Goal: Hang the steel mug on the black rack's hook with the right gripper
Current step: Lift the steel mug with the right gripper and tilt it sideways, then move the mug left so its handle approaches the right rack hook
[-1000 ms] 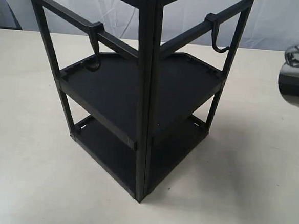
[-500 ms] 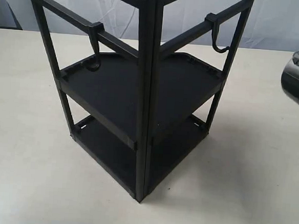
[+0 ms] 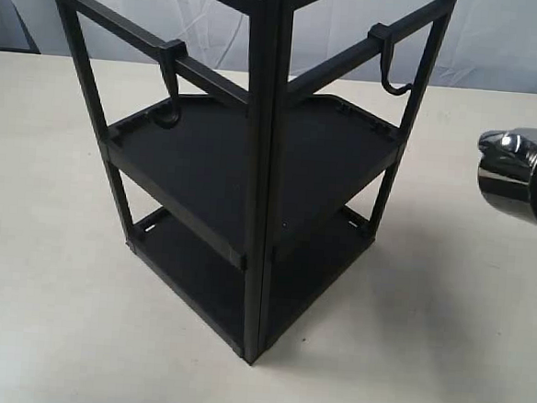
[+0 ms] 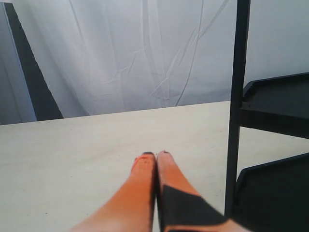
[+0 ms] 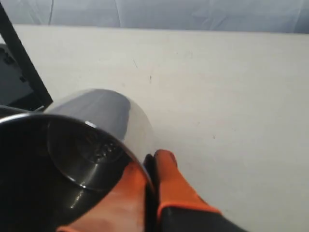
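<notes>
The black rack (image 3: 257,164) stands mid-table, and its post (image 5: 19,63) also shows in the right wrist view. The J-shaped hook (image 3: 394,77) hangs from the right upper crossbar, in profile and bare. At the right edge of the exterior view the steel mug (image 3: 508,170) floats above the table, lying on its side, well right of and lower than the hook. My right gripper (image 5: 153,162) is shut on the steel mug's (image 5: 96,125) wall, one orange finger inside the rim and one outside. The handle is hidden. My left gripper (image 4: 155,155) is shut and empty above the table.
A second hook (image 3: 170,93), seen end-on, hangs on the left crossbar. Two tray shelves (image 3: 216,156) fill the frame. A rack post (image 4: 237,106) and shelf edges stand just beside my left gripper. White cloth backs the pale table (image 3: 443,343).
In the exterior view the mug has come lower and further left into the picture, and more of its shiny side shows now. The rack and hooks have not moved.
</notes>
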Tool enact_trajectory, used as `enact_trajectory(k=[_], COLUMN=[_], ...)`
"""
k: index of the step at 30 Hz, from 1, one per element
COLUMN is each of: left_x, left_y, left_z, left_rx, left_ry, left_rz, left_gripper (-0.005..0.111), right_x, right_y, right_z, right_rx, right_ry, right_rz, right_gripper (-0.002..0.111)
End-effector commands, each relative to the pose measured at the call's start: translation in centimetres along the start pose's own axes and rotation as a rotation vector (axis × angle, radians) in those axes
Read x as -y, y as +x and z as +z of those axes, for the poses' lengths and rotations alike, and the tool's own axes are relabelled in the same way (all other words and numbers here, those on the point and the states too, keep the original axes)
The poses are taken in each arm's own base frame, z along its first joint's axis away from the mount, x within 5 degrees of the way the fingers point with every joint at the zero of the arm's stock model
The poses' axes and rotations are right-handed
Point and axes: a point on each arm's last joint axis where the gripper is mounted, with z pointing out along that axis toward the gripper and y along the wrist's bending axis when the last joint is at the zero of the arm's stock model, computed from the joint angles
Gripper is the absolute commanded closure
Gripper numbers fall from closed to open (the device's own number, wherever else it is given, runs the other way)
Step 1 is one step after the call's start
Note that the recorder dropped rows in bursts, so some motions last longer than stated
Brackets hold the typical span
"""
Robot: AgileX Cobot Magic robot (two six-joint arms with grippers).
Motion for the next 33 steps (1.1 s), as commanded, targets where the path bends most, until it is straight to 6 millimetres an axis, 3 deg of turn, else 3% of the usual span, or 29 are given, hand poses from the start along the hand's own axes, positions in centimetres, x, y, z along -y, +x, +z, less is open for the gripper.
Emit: enact_trajectory(k=[1, 6, 11, 17, 25, 33], left_x=[0.0, 0.0, 0.0, 0.0, 0.0, 0.0], left_y=[-0.1, -0.1, -0.1, -0.1, -0.1, -0.1], left_z=[0.0, 0.0, 0.0, 0.0, 0.0, 0.0], left_rx=[0.010, 0.010, 0.010, 0.010, 0.010, 0.010], left_ry=[0.005, 0.005, 0.005, 0.005, 0.005, 0.005], left_rz=[-0.002, -0.002, -0.002, -0.002, -0.002, -0.002], left_gripper=[0.105, 0.105, 0.105, 0.105, 0.105, 0.105], right_x=[0.6, 0.3, -0.3, -1.8, -2.7, -2.6], right_y=[-1.6, -1.8, -0.1, 2.8, 3.3, 1.8], right_z=[0.0, -0.7, -1.4, -2.5, -3.0, -1.4], right_rx=[-0.059, -0.067, -0.060, 0.198, 0.248, 0.365], right_ry=[0.050, 0.043, 0.023, -0.120, -0.214, -0.144], right_rz=[0.009, 0.090, 0.300, 0.419, 0.396, 0.129], right_gripper=[0.109, 0.109, 0.109, 0.109, 0.109, 0.109])
